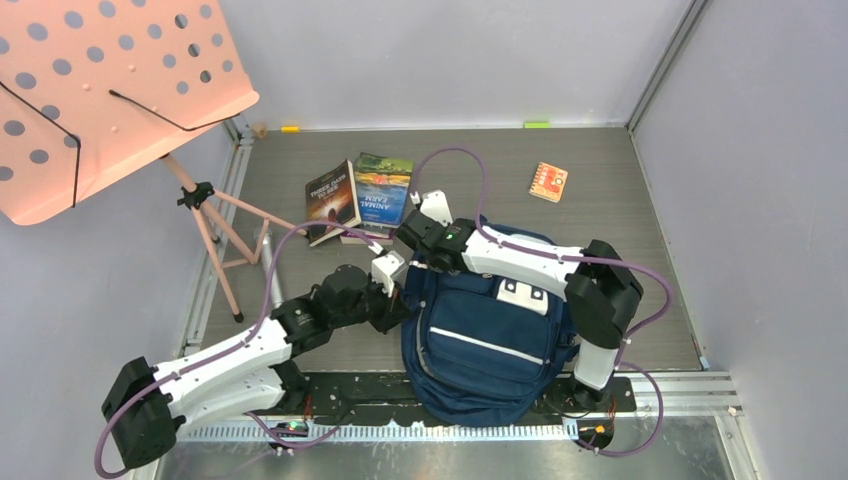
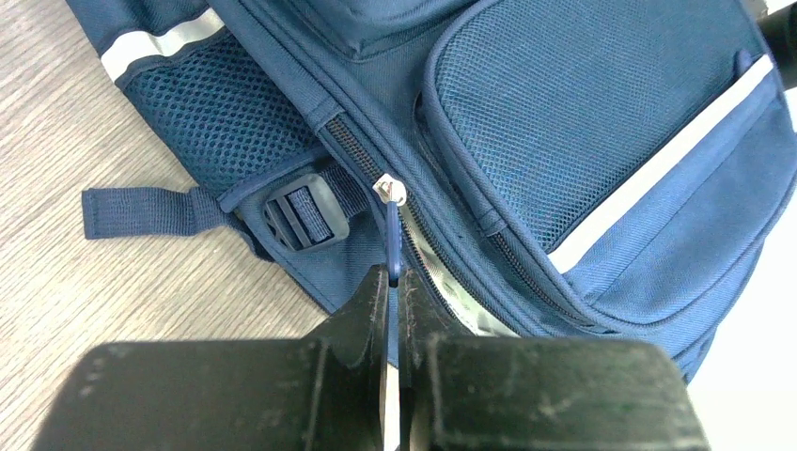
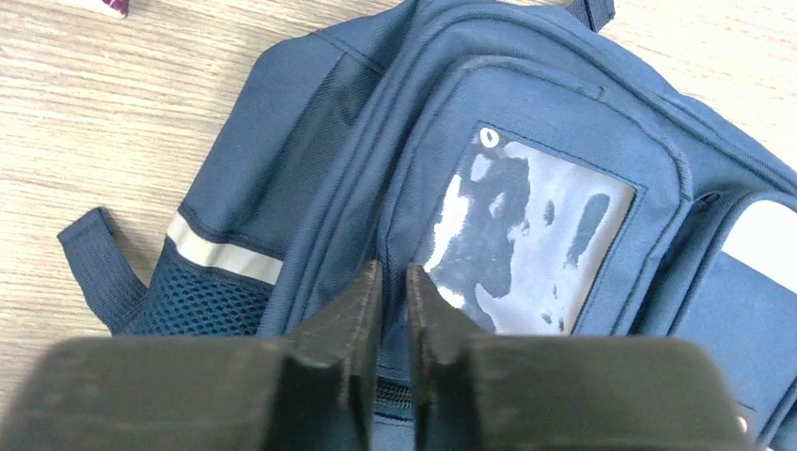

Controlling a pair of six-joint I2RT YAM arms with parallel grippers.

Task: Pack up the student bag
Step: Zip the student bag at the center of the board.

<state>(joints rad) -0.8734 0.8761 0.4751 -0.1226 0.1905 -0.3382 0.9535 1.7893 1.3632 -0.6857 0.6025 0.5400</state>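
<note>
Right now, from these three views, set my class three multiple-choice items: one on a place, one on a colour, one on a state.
1. Where does the small orange notebook lie?
A at the near edge
B far right on the table
C on a book

2. What colour is the music stand?
A pink
B green
C black

3. What do the left gripper's jaws hold?
A nothing
B a book
C the zip pull of the student bag

Key:
1 B, it lies alone at the far right, apart from the bag.
2 A, its perforated desk is pink.
3 C, the jaws are shut on the blue pull.
</note>
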